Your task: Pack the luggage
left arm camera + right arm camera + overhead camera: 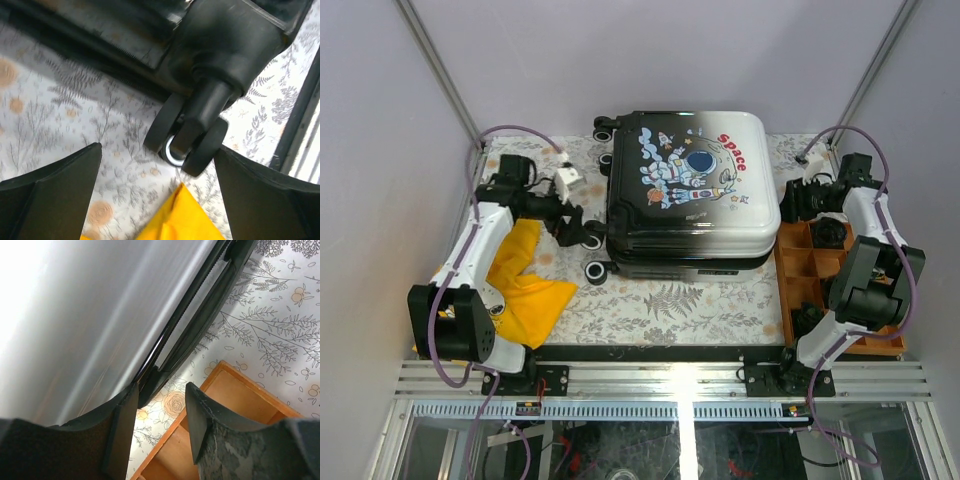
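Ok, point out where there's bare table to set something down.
The widest bare strip of table runs between the suitcase and the near edge, from the cloth to the tray. A small patch sits behind the left arm, back left. Crowded: left of the suitcase, with wheels, cloth and left gripper; the right arm hangs over the tray.

The overhead camera is looking steeply down from above and behind both arms, taking in the whole table from a distance. The left wrist camera is looking out between the spread fingers of the left gripper, sitting very close to a wheel of the luggage just beyond the fingertips, with a yellow cloth nearer the palm. The right wrist camera is sitting right against the luggage's side, with the orange tray just past the right gripper. The overhead view is sharing all of these with the wrist views.
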Motion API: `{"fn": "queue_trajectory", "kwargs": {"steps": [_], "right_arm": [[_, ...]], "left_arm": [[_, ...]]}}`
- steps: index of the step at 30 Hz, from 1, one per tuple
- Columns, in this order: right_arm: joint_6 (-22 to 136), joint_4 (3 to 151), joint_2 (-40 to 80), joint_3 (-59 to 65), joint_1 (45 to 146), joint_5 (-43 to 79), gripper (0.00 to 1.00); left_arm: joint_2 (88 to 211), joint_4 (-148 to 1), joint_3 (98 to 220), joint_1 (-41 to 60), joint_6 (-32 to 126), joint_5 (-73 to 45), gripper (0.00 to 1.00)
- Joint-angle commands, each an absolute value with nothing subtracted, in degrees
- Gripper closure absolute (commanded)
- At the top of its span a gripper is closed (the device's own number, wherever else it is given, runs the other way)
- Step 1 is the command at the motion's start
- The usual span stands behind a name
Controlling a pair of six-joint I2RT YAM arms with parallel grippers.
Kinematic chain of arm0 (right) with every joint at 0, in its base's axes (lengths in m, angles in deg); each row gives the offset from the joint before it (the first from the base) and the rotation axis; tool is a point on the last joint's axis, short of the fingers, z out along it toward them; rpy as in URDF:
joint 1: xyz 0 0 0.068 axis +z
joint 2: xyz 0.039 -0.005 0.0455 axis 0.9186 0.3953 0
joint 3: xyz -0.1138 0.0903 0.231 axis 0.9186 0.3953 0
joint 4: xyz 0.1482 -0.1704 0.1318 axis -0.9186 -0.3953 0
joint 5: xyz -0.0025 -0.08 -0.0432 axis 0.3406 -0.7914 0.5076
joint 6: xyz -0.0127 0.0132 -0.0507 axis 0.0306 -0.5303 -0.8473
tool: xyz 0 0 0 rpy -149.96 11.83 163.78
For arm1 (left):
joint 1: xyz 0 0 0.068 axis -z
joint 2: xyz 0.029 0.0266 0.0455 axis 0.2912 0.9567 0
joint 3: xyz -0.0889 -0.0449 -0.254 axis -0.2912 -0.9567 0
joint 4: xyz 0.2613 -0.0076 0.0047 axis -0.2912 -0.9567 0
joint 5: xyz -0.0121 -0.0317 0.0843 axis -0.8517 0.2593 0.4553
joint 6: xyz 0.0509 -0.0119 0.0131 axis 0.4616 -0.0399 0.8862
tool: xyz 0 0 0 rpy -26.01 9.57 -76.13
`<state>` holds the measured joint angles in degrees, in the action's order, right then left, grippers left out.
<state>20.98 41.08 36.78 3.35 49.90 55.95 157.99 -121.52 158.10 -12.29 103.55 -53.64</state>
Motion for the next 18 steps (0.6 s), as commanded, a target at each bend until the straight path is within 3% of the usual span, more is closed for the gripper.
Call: {"fn": "queue_trajectory", "kwargs": {"steps": [1, 7, 12, 18], "right_arm": [[18.96, 37.95, 35.69, 7.44, 54.78, 60.12, 0.49], [18.01, 38.89, 34.52, 12.23, 56.03, 62.1, 0.49], [18.5, 37.52, 34.51, 11.48, 55.87, 60.6, 0.49], [16.86, 35.72, 26.14, 12.98, 52.77, 61.72, 0.5]], "left_arm": [[156.03, -113.6, 158.55, -22.24, 90.35, -59.12, 0.08], [156.31, -105.26, 157.42, -32.2, 78.04, -58.07, 0.08], [160.44, -105.78, 161.46, -31.32, 81.19, -54.02, 0.09], [166.74, -108.66, 167.19, -25.13, 88.08, -49.26, 0.12]]}}
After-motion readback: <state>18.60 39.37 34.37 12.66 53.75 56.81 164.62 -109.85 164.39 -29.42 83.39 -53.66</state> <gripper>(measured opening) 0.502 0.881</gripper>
